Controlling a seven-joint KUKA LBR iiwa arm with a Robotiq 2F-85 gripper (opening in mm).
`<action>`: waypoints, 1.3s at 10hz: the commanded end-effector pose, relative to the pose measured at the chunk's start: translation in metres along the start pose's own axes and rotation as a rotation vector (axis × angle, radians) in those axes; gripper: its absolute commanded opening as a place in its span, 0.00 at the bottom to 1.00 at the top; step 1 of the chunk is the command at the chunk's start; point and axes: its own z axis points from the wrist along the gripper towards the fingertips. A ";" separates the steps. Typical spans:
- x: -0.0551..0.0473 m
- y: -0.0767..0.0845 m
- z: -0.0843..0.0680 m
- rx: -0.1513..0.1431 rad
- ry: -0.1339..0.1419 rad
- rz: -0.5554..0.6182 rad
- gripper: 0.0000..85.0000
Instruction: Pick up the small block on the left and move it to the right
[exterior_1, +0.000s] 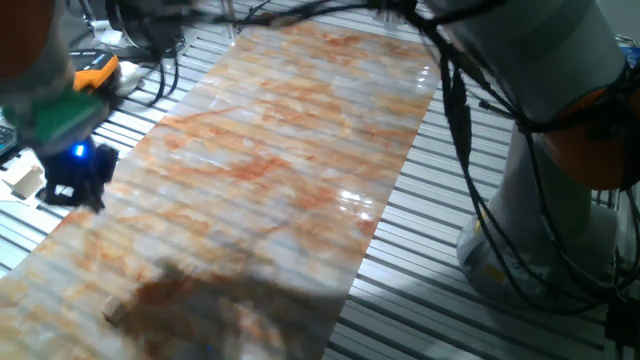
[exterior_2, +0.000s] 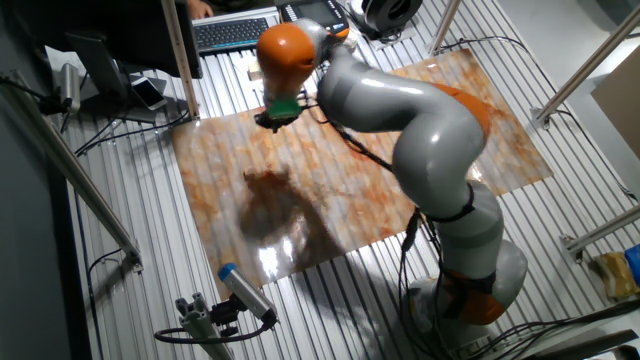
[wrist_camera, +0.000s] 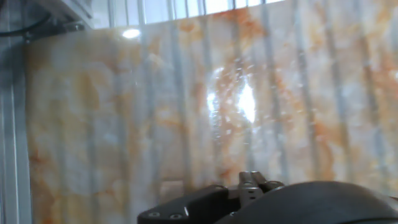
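The small block (exterior_1: 115, 312) is a tiny tan cube lying on the marbled board (exterior_1: 300, 150) near its front left corner. It shows faintly in the hand view as a pale tan square (wrist_camera: 172, 189), just above the dark gripper body. My gripper (exterior_1: 72, 190) hangs in the air over the board's left edge, well apart from the block and holding nothing that I can see. It is dark and blurred with a blue light on it, so the gap between its fingers does not show. From above, the gripper (exterior_2: 272, 118) sits at the board's far side.
Metal slats surround the board. A yellow device (exterior_1: 95, 72) and cables lie at the back left, with a small white object (exterior_1: 25, 180) beside the gripper. The arm's white base (exterior_1: 540, 230) stands to the right. A keyboard (exterior_2: 235, 32) lies behind the board.
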 end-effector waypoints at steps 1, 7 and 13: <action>-0.001 -0.014 -0.001 -0.003 -0.002 -0.006 0.00; 0.008 -0.057 0.009 -0.025 -0.038 -0.037 0.00; 0.021 -0.084 0.022 -0.037 -0.044 -0.078 0.00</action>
